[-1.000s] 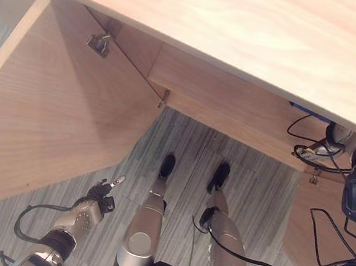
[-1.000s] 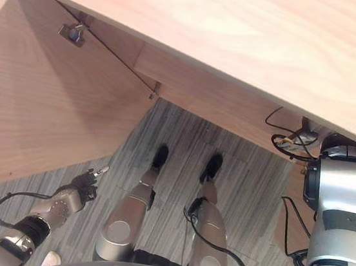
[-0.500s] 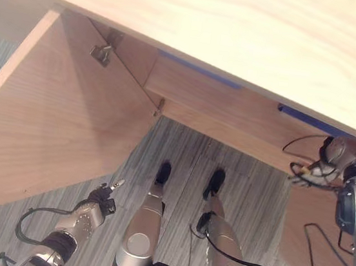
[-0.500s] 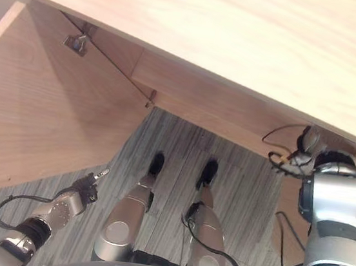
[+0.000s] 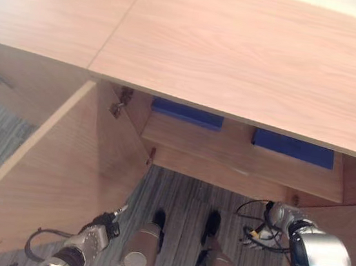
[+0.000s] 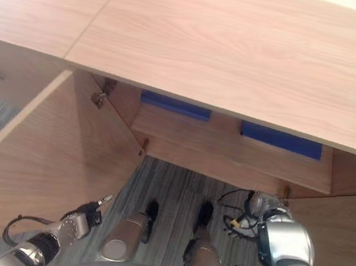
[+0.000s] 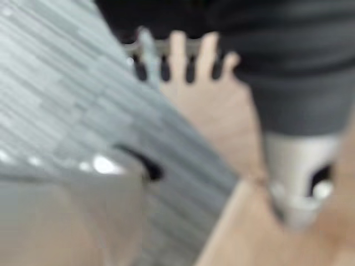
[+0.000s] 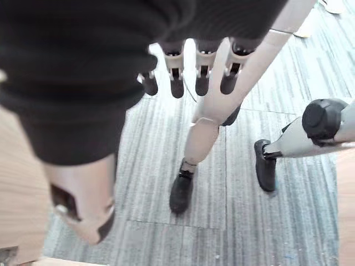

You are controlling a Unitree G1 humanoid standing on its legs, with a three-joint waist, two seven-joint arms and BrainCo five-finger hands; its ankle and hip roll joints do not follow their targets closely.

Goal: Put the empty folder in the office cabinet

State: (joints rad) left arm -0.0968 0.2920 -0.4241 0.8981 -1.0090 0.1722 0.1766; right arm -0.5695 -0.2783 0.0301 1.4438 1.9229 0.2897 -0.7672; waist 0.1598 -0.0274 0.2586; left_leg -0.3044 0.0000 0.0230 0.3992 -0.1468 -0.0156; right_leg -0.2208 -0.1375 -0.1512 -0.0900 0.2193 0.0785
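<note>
Two blue folders (image 5: pixel 187 114) (image 5: pixel 293 148) lie flat on the shelf (image 5: pixel 239 160) inside the open office cabinet (image 5: pixel 239 56), long axes running across the opening. Both hands hang low, well below and in front of the shelf. The right hand (image 5: pixel 262 237) is nearer the right-side folder; its fingers (image 8: pixel 177 83) are straight, holding nothing. The left hand (image 5: pixel 104 228), beside the open door (image 5: pixel 55 176), also has straight, empty fingers. Compared with one second earlier, the camera has tilted upward, bringing the folders into view, and the right hand is lower.
</note>
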